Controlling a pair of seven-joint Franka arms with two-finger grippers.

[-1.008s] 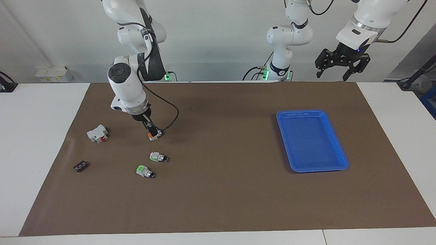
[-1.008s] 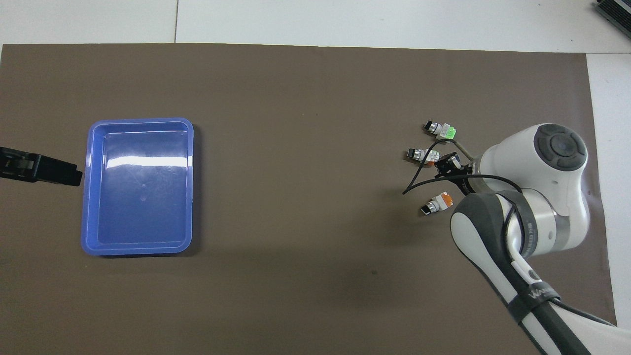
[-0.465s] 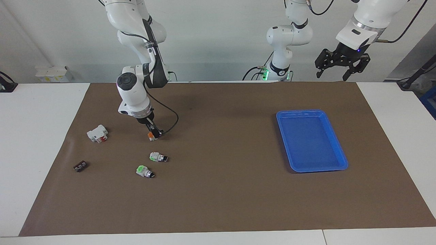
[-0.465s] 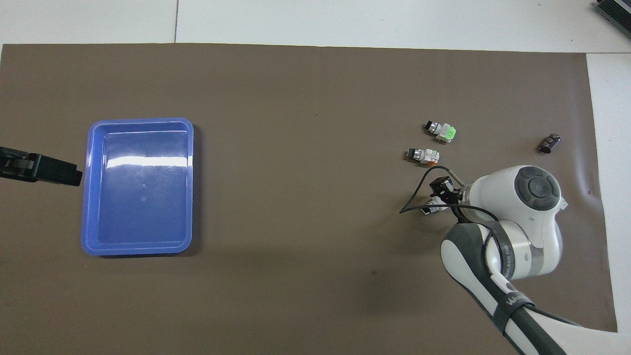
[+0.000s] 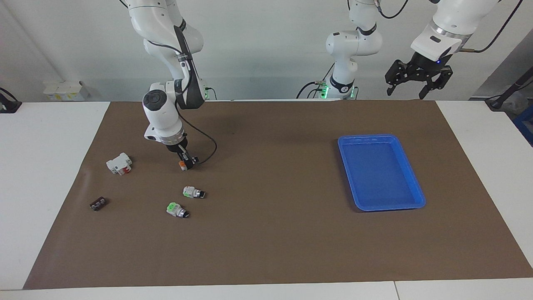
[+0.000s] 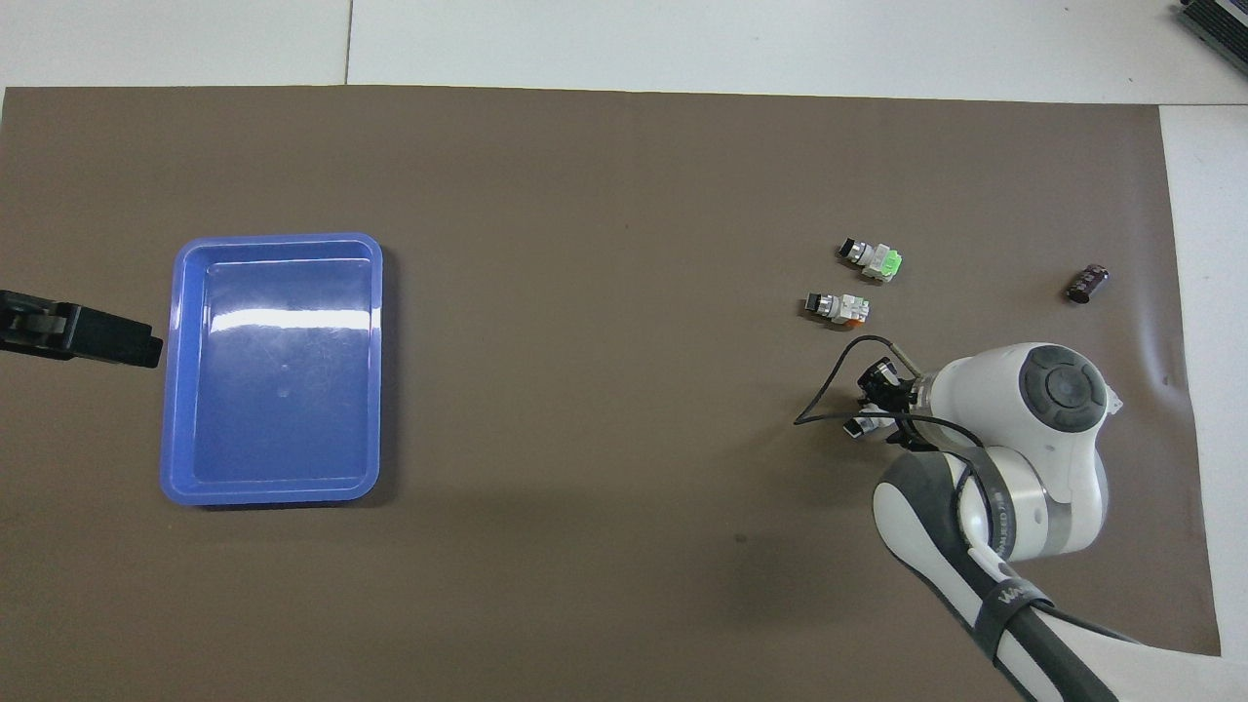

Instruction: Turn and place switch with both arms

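Observation:
The switch (image 5: 182, 165) lies on the brown mat toward the right arm's end, with its orange block end showing beside the fingers. My right gripper (image 5: 185, 161) is down on it, closing on its body. In the overhead view the right gripper (image 6: 875, 405) covers most of the switch (image 6: 858, 427), and only the switch's silver and black knob end pokes out. My left gripper (image 5: 406, 93) waits open, high above the mat's edge near the left arm's base. Only the left gripper's tip (image 6: 146, 351) shows in the overhead view, beside the tray.
A blue tray (image 5: 381, 137) stands empty toward the left arm's end. Farther from the robots than the switch under my right gripper lie a pale-trimmed switch (image 5: 193, 192) and a bright green one (image 5: 177, 209). A white-and-red block (image 5: 119, 163) and a small black part (image 5: 98, 203) lie near the mat's end.
My right arm drew back toward the robots and came down over the switch, and its fingers are closing on it. The switch shifted slightly. The left arm has not moved.

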